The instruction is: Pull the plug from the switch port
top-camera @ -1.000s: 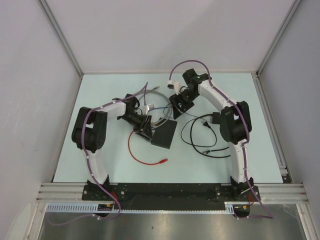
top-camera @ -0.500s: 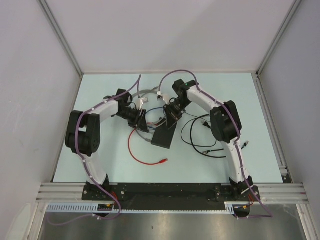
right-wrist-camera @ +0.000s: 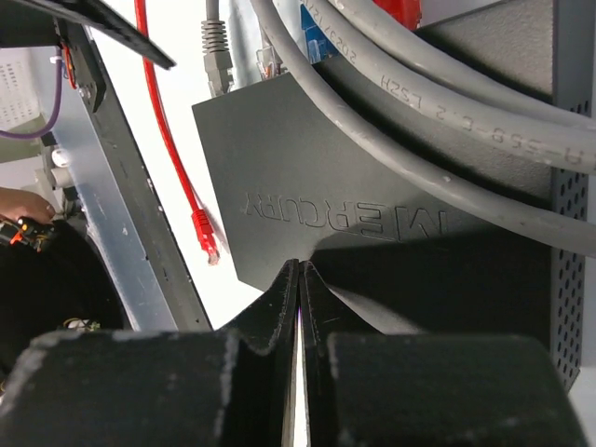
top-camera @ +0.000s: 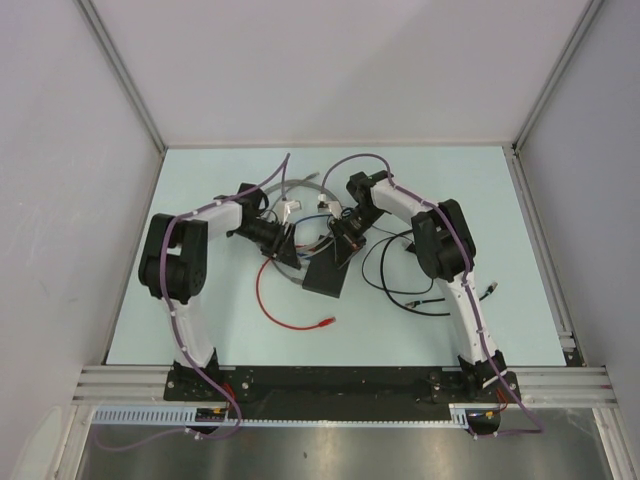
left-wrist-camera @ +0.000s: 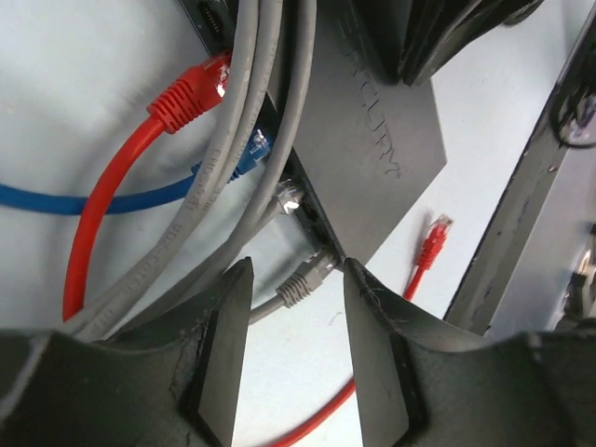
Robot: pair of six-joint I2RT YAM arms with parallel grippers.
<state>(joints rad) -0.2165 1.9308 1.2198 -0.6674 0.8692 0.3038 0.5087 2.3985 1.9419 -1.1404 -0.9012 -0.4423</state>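
The switch (top-camera: 328, 275) is a flat black box lying mid-table, with "MERCURY" on its lid (right-wrist-camera: 372, 219). Red (left-wrist-camera: 186, 93), blue (left-wrist-camera: 247, 158) and grey plugs sit in the ports along its edge. My left gripper (top-camera: 290, 255) is open at that edge. A grey plug (left-wrist-camera: 300, 284), still seated in its switch port, lies between the left gripper's (left-wrist-camera: 296, 268) fingertips with a gap on either side. My right gripper (top-camera: 343, 243) is shut on nothing. In the right wrist view, the right gripper (right-wrist-camera: 300, 265) rests its tips on the lid.
Thick grey cables (right-wrist-camera: 410, 102) cross over the switch. A red cable (top-camera: 285, 312) loops toward the near side and ends in a loose plug (top-camera: 325, 322). A smaller black box (top-camera: 412, 243) with thin black cables (top-camera: 400, 285) lies right of the switch.
My right gripper has shut and come down and left onto the switch lid. The left gripper stayed at the port edge, open about as before.
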